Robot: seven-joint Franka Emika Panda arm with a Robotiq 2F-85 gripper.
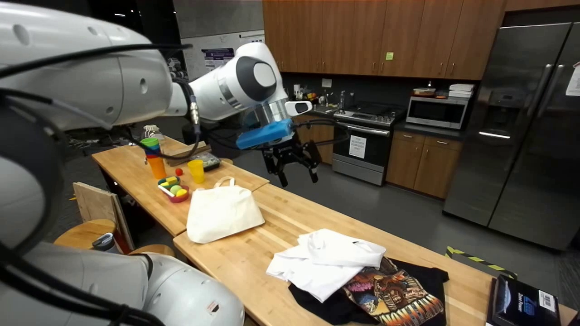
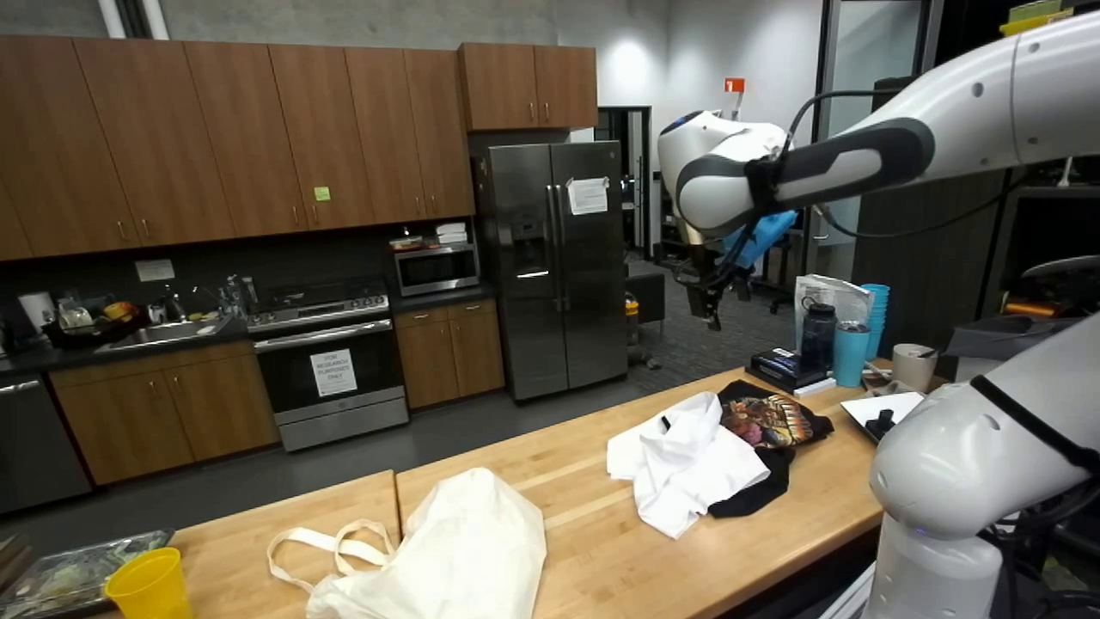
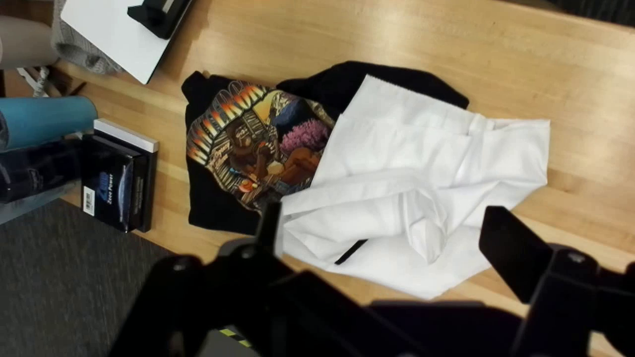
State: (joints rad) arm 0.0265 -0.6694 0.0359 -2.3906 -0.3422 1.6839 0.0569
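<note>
I see the hand [image 1: 299, 178] hanging in the air above the wooden surface [image 1: 290, 213]; its fingers [image 3: 513, 253] are spread wide apart and there is nothing held between them. Below it lies a crumpled white cloth [image 3: 421, 163], on which a short black strip [image 3: 351, 251] is showing; the hand does not touch this cloth. The white cloth covers one part of a black shirt [image 3: 258, 148], whose colourful print is facing upward. Past the shirt, close to the edge of the surface, there is a black box [image 2: 778, 370], and near it stand a dark bottle [image 2: 818, 340] and a blue tumbler [image 2: 851, 357]. On the opposite side of the white cloth, apart from it, rests a slumped cream bag [image 1: 224, 213] with two handles. Further along I notice a red bowl [image 1: 179, 199] with coloured pieces inside, a yellow cup [image 1: 196, 171] and a stack of coloured cups [image 1: 157, 166]. Farthest from all these are an oven [image 2: 284, 387], a microwave [image 2: 438, 269] and a tall dark refrigerator [image 2: 537, 275].
</note>
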